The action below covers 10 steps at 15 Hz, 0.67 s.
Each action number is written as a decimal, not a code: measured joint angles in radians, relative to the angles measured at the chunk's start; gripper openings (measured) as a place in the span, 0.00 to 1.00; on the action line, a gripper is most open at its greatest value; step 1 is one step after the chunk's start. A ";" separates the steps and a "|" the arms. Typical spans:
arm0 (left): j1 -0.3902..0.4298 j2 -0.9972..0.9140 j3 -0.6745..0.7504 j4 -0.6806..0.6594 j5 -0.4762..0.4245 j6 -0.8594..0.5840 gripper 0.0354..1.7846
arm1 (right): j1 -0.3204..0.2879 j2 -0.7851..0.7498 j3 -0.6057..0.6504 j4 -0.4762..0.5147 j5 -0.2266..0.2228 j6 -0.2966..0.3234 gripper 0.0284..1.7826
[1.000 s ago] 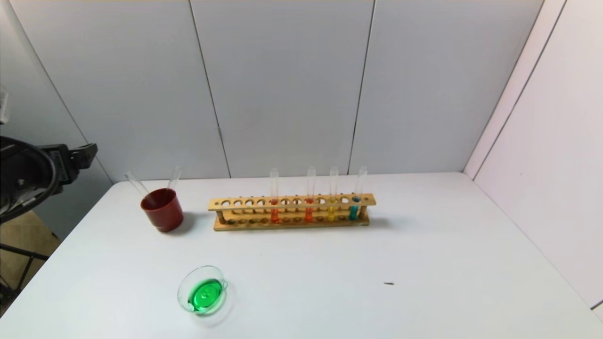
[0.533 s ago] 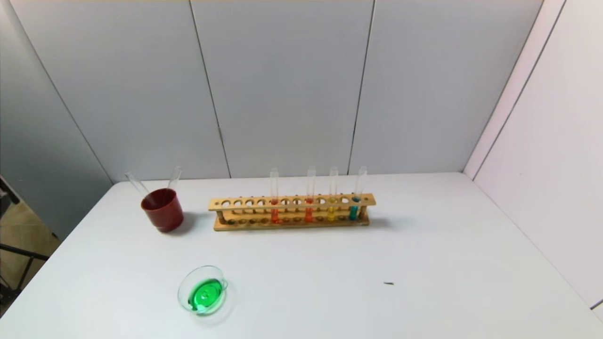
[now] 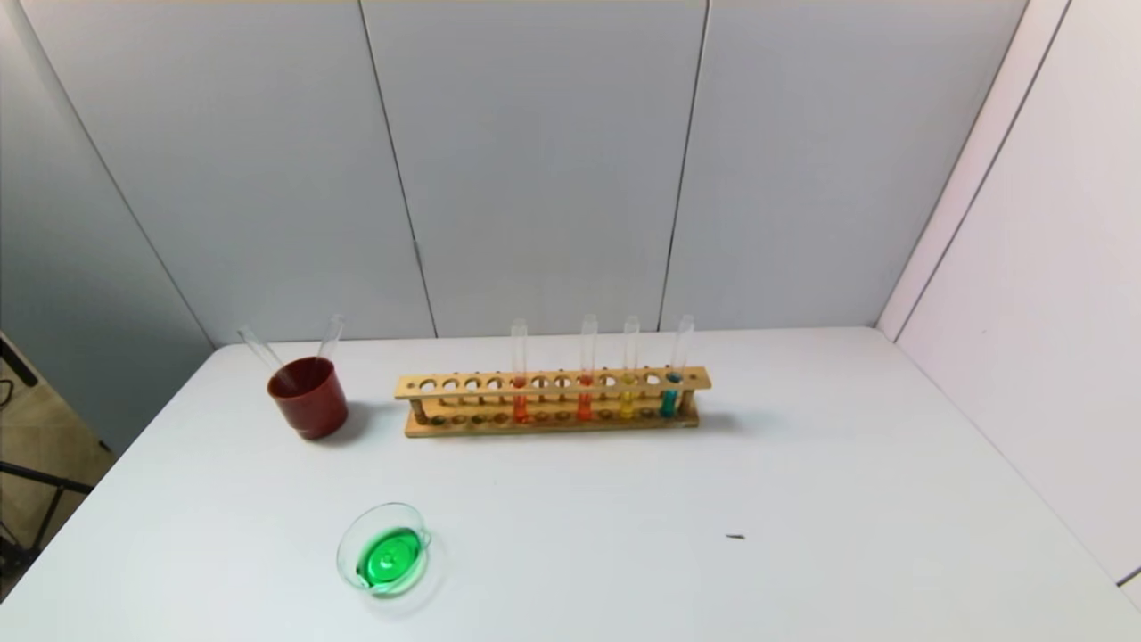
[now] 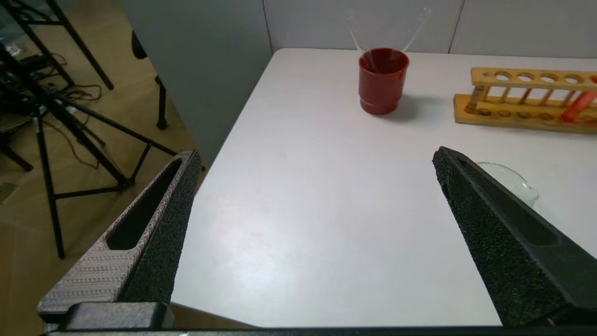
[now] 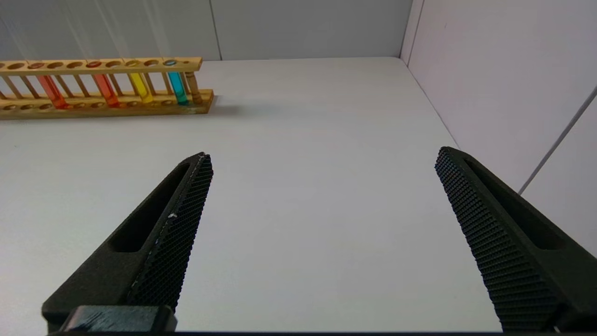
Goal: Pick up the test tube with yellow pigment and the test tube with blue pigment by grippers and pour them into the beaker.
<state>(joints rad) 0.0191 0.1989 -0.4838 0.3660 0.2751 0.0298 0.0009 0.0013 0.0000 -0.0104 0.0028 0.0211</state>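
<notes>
Both my jaws are spread wide and hold nothing. My left gripper (image 4: pixel 317 158) hangs at the near left corner of the table (image 3: pixel 802 464). My right gripper (image 5: pixel 322 158) hangs over the near right part, beside the wall.

Nearest to me, on the left, sits the beaker (image 3: pixel 385 559). It is low and wide, made of clear glass, with green water in it. I think the pouring may be done already, since yellow and blue make green.

Farther back, in the middle, stands a wooden rack (image 3: pixel 553 399) with four tubes upright in it. The two on the left of the four hold orange-red water. Next to them is the yellow tube (image 3: pixel 628 382), and last on the right is the blue tube (image 3: pixel 675 379).

Far on the left is a red cup (image 3: pixel 307 398) with two empty tubes leaning in it.

If I must take a tube, I think it will be light, stiff and slippery. It is thin glass, so it could crack if I squeeze hard, or slide out if I squeeze too softly. I would pinch the bare clear part that sticks up above the rack, a bit under the open top. Then I would lift it straight up, so it does not bump its hole or its neighbours.
</notes>
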 joint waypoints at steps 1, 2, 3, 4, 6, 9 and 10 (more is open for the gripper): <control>-0.005 -0.057 0.032 0.005 -0.046 0.014 0.98 | 0.000 0.000 0.000 0.000 0.000 0.000 0.98; -0.008 -0.102 0.076 0.003 -0.093 0.029 0.98 | 0.000 0.000 0.000 0.000 0.000 0.000 0.98; -0.011 -0.135 0.122 -0.013 -0.133 0.033 0.98 | 0.000 0.000 0.000 0.000 0.000 0.000 0.98; -0.014 -0.157 0.168 -0.042 -0.158 0.026 0.98 | 0.000 0.000 0.000 0.000 0.000 0.000 0.98; -0.016 -0.184 0.279 -0.129 -0.200 0.010 0.98 | 0.001 0.000 0.000 0.000 0.000 0.000 0.98; -0.017 -0.198 0.442 -0.321 -0.269 0.001 0.98 | 0.000 0.000 0.000 0.000 0.000 0.000 0.98; -0.017 -0.199 0.464 -0.353 -0.286 -0.004 0.98 | 0.000 0.000 0.000 0.000 0.000 0.000 0.98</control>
<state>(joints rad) 0.0017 -0.0004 -0.0202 0.0134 -0.0104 0.0260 0.0013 0.0013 0.0000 -0.0104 0.0028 0.0211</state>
